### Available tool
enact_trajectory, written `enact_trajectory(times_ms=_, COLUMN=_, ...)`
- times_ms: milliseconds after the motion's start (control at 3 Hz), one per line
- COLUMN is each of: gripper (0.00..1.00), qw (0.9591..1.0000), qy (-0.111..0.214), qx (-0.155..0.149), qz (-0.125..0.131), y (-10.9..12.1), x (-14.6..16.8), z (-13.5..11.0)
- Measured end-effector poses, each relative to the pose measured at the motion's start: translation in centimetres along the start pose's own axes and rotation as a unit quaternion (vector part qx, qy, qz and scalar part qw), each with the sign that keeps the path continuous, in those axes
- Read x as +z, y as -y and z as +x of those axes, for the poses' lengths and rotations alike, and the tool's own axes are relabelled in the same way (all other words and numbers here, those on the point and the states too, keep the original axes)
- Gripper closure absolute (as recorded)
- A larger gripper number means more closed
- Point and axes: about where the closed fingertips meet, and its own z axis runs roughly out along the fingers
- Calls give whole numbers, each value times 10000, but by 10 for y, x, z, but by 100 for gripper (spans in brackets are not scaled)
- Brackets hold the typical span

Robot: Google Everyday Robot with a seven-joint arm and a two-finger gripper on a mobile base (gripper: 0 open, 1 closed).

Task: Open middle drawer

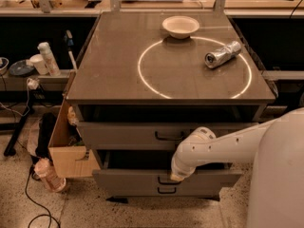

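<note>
Low at the cabinet front, the claw (177, 176) sits on the top edge of the middle drawer (123, 180), just right of its handle (166, 180); whether it is spread or pinching, I cannot tell. That drawer stands partly out beneath the top drawer (118, 136). A straight, level pull, square to the front, should keep it from binding, with the arm (223, 144) kept below the surface (118, 80)

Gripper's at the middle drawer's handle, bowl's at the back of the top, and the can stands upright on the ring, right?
Not quite. The camera view shows the can lying on its side on the ring. The gripper is at the handle of the middle drawer, and the bowl sits at the back of the top.
</note>
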Motion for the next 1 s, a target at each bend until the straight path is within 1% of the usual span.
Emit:
enact_trajectory(times_ms=333, gripper=100, qw=10000, qy=11, qx=2, qz=-27, y=-2, x=1, z=1)
enact_trajectory(times_ms=667, gripper=100, qw=9999, qy=-32, qx=121, qz=104, y=-4, x=-1, z=7)
enact_trajectory(times_ms=1000, gripper=100, qw=9991, qy=-135, qx=317, qz=251, y=-10, x=-6, z=22)
